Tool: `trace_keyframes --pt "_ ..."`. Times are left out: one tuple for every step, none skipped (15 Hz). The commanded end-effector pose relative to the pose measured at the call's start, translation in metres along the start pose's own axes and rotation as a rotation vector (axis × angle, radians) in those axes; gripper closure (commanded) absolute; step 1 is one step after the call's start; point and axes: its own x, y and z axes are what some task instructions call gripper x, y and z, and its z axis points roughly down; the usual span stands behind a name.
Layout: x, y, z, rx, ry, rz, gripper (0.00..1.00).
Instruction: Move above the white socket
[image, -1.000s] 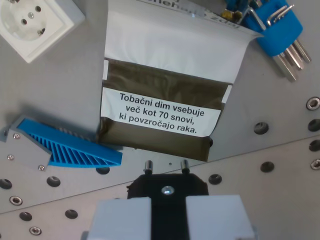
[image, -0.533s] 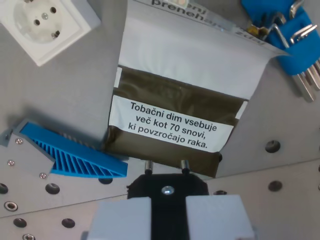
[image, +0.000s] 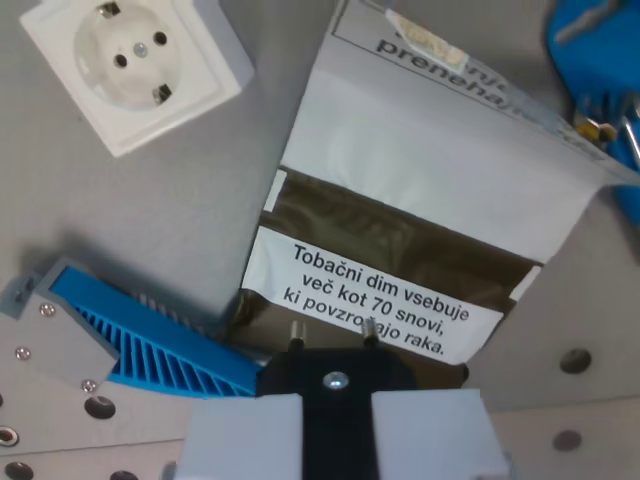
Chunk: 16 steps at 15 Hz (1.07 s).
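Lying flat at eleven o'clock in the wrist view, the white socket (image: 137, 65) faces upward with its holes exposed, so a camera-down approach suits it. Between it and the gripper (image: 333, 335) spreads a tobacco pouch (image: 430, 215), with a blue ribbed part (image: 160, 345) at eight o'clock. My judgement: the arm hangs over the pouch, short of its goal. Two pins project ahead of the black mount; whether the jaws are parted or clenched, I cannot tell
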Motion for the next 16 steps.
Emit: trace_keyframes --pt "0.012 -0.007 0.010 0.066 -0.018 -0.185 1.00" --pt "0.014 -0.010 0.014 0.069 -0.018 -0.202 1.00" --pt "0.016 -0.013 0.018 0.071 -0.016 -0.216 1.00" --pt "0.018 -0.016 0.022 0.073 -0.015 -0.234 1.00" --pt "0.020 -0.019 0.026 0.075 -0.014 -0.247 1.00" --pt "0.022 -0.022 0.030 0.076 -0.013 -0.262 1.00" --pt "0.024 -0.025 0.035 0.078 -0.014 -0.274 1.00" --pt "0.026 -0.028 0.039 0.078 -0.013 -0.287 1.00" --pt "0.028 -0.031 0.043 0.080 -0.014 -0.299 1.00" --pt "0.030 -0.034 0.047 0.081 -0.012 -0.312 1.00" --pt "0.032 -0.037 0.051 0.083 -0.012 -0.325 1.00" --pt "0.034 -0.039 0.055 0.083 -0.007 -0.334 1.00" --pt "0.036 -0.042 0.058 0.084 -0.005 -0.346 1.00" --pt "0.037 -0.045 0.062 0.084 -0.003 -0.353 1.00" --pt "0.039 -0.047 0.065 0.084 0.000 -0.361 1.00" --pt "0.040 -0.049 0.068 0.083 0.003 -0.367 1.00"
